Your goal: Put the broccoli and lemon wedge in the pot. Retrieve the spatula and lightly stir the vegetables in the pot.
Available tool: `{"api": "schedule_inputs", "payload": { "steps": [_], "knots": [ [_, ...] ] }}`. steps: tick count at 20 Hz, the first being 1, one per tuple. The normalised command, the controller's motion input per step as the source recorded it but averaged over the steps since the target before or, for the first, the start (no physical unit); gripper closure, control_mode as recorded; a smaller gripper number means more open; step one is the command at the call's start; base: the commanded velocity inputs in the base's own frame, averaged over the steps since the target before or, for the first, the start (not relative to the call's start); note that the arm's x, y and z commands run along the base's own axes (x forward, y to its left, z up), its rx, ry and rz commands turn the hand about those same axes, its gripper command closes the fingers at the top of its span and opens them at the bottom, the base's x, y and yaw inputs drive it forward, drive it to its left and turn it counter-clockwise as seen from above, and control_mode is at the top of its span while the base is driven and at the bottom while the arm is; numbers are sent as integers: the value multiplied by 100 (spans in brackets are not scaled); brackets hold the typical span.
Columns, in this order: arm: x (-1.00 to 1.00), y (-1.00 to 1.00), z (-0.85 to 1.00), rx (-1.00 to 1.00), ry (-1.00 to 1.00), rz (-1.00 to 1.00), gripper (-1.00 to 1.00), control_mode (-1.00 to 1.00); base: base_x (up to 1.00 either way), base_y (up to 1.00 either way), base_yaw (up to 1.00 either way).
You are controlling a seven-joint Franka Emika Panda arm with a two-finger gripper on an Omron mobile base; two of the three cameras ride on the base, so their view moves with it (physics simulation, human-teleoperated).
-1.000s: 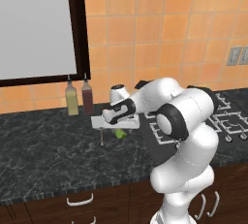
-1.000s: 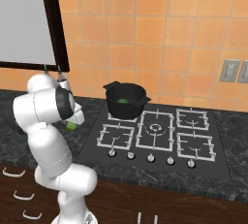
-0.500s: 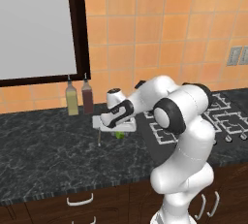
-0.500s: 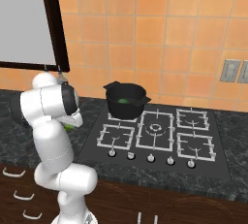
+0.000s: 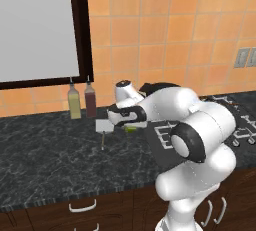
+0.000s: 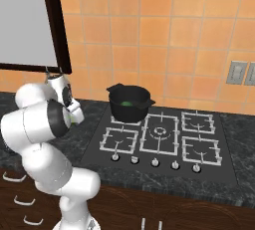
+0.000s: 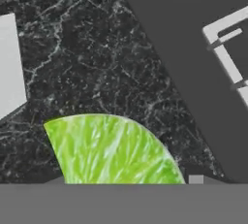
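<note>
Yellow-green and glistening, the lemon wedge (image 7: 111,151) is held in my gripper, lifted off the dark speckled counter (image 7: 87,58), filling the six o'clock part of my hand view; how wide my jaws are around it I cannot tell, since my own hand is hiding them. The spatula (image 5: 103,127) is resting flat on the counter, its pale blade (image 7: 9,65) sitting at nine o'clock in my hand view. The edge of the cooktop (image 7: 203,82) is running past at two o'clock. Farther off, the pot (image 6: 130,102) is standing on the rear left burner, something green showing inside. Two bottles (image 5: 82,100) are standing against the tiled wall.
</note>
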Motion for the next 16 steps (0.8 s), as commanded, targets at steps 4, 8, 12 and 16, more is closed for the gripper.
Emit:
{"api": "schedule_inputs", "payload": {
  "steps": [4,8,12,16],
  "knots": [
    [-4,-80,100,7,-23,-13,100,-100,0,0,0],
    [14,-62,100,9,-11,-7,100,-100,0,0,0],
    [65,-42,100,8,-1,-4,100,-100,0,0,0],
    [97,-45,99,1,2,-5,100,-100,0,0,0]
  ]
}}
